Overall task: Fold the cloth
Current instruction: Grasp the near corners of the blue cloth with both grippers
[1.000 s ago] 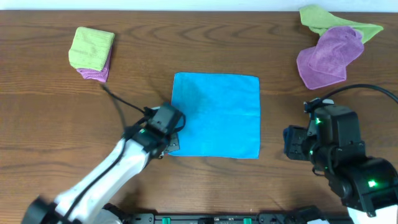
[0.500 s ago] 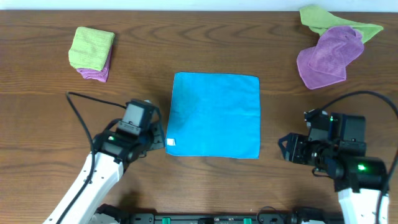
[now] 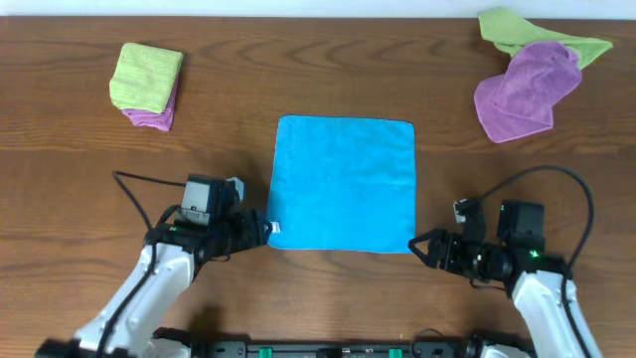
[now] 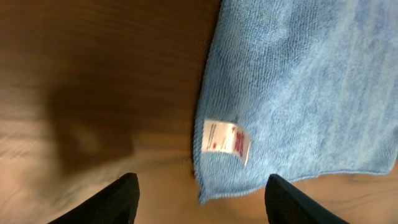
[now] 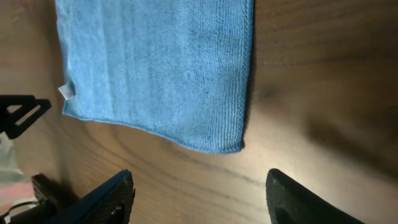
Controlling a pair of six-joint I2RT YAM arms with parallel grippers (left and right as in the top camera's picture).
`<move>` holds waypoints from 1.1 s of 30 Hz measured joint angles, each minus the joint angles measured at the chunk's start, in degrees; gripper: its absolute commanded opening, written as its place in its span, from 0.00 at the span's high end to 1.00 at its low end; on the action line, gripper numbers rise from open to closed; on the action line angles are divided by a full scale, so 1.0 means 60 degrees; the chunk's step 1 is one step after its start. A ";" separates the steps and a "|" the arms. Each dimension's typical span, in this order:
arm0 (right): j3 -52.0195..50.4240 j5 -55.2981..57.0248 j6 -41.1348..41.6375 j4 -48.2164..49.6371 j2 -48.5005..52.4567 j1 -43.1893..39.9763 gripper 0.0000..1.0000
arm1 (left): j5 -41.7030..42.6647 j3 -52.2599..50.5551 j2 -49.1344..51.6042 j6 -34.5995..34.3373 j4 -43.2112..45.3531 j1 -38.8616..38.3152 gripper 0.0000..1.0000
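Note:
The blue cloth (image 3: 343, 184) lies flat and unfolded on the wooden table (image 3: 79, 189). My left gripper (image 3: 260, 231) sits low at the cloth's near left corner. In the left wrist view the cloth (image 4: 298, 81) shows its white label (image 4: 225, 138), and that corner reaches down between the open left gripper's (image 4: 202, 202) fingers (image 4: 121, 199) without being pinched. My right gripper (image 3: 422, 249) is just off the near right corner. In the right wrist view the right gripper (image 5: 199, 199) stands open over bare wood, a little short of the cloth (image 5: 155, 68).
A folded green cloth on a purple one (image 3: 147, 85) sits at the back left. A crumpled purple cloth (image 3: 525, 91) and a green cloth (image 3: 537, 35) lie at the back right. The left arm's tip (image 5: 18, 115) shows at the left edge of the right wrist view.
Both arms came down toward the near edge of the cloth, the left to the near left corner, the right leftward to the near right corner. Both jaws opened wider. The cloth stayed put.

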 measured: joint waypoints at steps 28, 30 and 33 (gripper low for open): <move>0.0233 -0.1690 0.0838 0.3060 0.4000 0.0321 0.74 | 0.2160 0.0295 0.2240 -0.0044 0.1045 0.0073 0.85; 0.0189 -0.1475 0.0962 0.3053 0.4051 0.0339 0.86 | 0.2102 0.0222 0.2346 -0.0069 0.0984 0.0073 0.94; 0.0120 -0.1224 0.1107 0.3016 0.4120 0.0353 0.98 | 0.2073 0.0164 0.2382 -0.0036 0.1013 0.0069 0.94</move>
